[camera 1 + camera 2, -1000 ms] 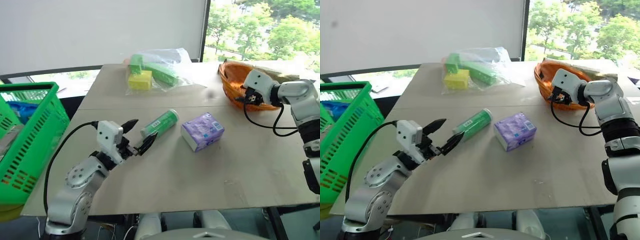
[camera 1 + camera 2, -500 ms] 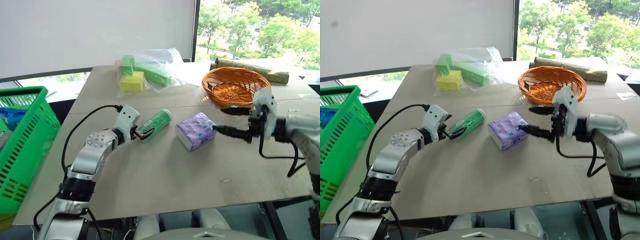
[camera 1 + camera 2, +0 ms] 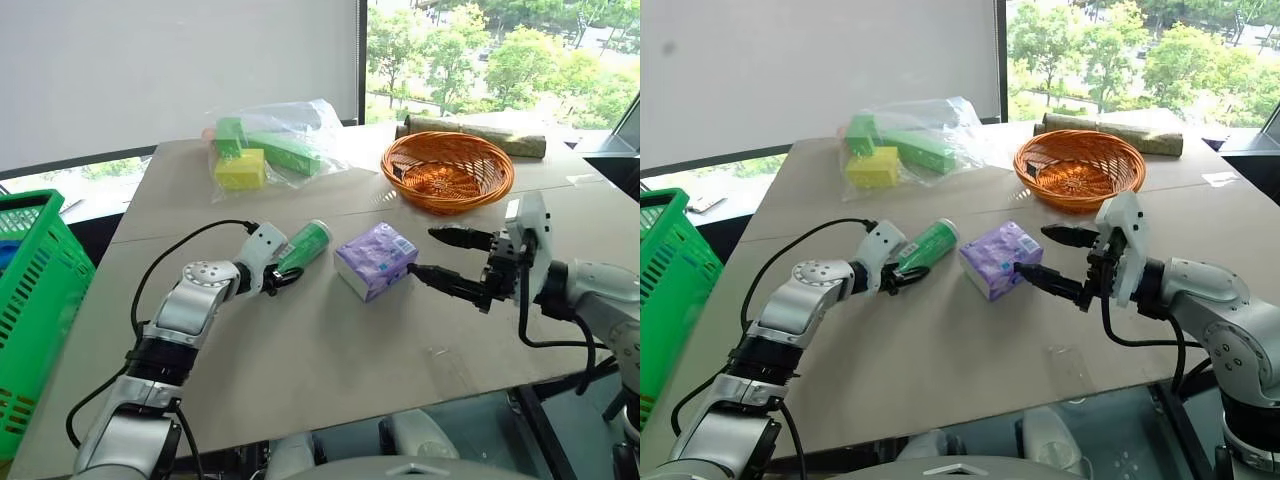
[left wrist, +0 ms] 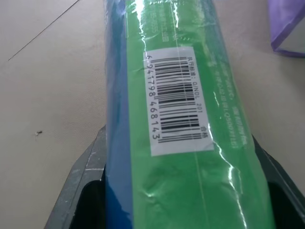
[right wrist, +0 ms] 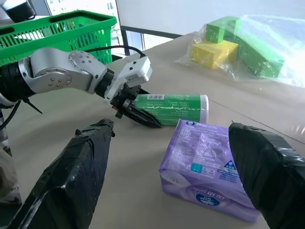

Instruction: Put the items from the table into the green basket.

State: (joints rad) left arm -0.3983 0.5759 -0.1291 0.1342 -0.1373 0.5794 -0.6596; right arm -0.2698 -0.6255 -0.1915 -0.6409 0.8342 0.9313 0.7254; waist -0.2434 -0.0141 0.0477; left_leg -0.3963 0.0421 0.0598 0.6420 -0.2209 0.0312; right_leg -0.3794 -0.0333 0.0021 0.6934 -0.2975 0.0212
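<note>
place: lab/office test room
evidence: bare panel table (image 3: 330,370), big window (image 3: 480,50) onto trees, white blind (image 3: 170,70)

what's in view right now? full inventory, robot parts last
green wrapped roll: 1, green, lying on the table between the left gripper's fingers
purple tissue pack: 1, purple, mid-table, beside the roll
green basket: 1, bright green, off the table's left edge
orange wicker basket: 1, orange, far right of table
clear plastic bag: 1, holding green and yellow blocks, far side of table
brown roll: 1, brownish, behind the wicker basket
table: 1, pale beige panels
left gripper: 1, black fingers around the roll's near end
right gripper: 1, black fingers open, just right of the tissue pack, not touching
</note>
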